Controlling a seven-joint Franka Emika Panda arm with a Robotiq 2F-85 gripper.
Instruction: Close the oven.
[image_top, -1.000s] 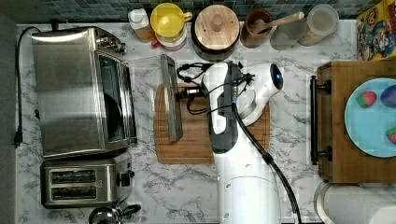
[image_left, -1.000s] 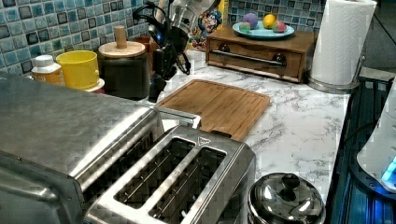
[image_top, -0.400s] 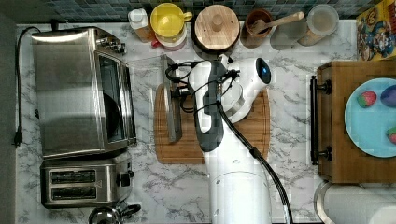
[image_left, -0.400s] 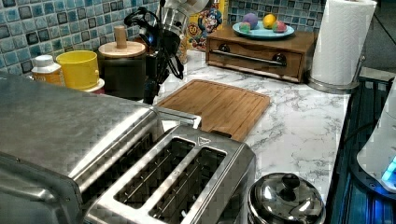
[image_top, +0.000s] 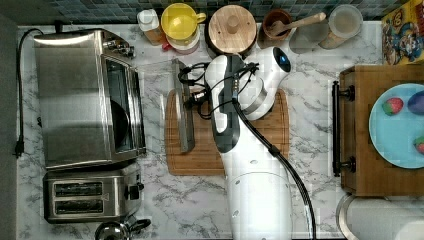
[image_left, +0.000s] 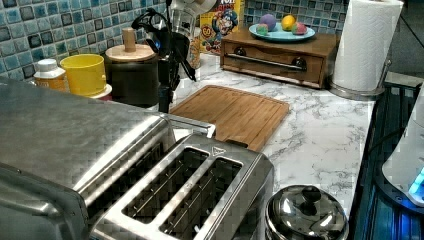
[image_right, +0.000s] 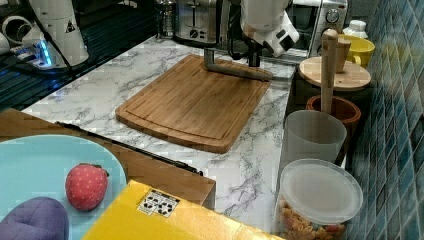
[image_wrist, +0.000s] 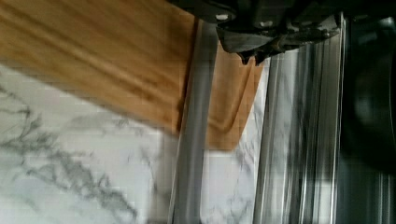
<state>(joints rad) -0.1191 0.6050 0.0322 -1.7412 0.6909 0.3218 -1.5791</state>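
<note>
Steel oven (image_top: 85, 97) at the top view's left, door (image_top: 155, 107) hanging open over the cutting board (image_top: 250, 145); gripper (image_top: 192, 95) at the handle (image_top: 182, 105), finger spread unclear; could slip off mid-swing, dropping the door

brushed steel oven (image_top: 85, 95), wooden board (image_top: 227, 135)

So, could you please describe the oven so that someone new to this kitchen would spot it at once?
On the marble counter, look to the top view's left: the oven is the large boxy stainless-steel appliance. Its glass door hangs open toward the wooden cutting board, with the long bar handle over the board's edge. Unlike the smaller two-slot toaster beside it, it has no top slots.
</note>
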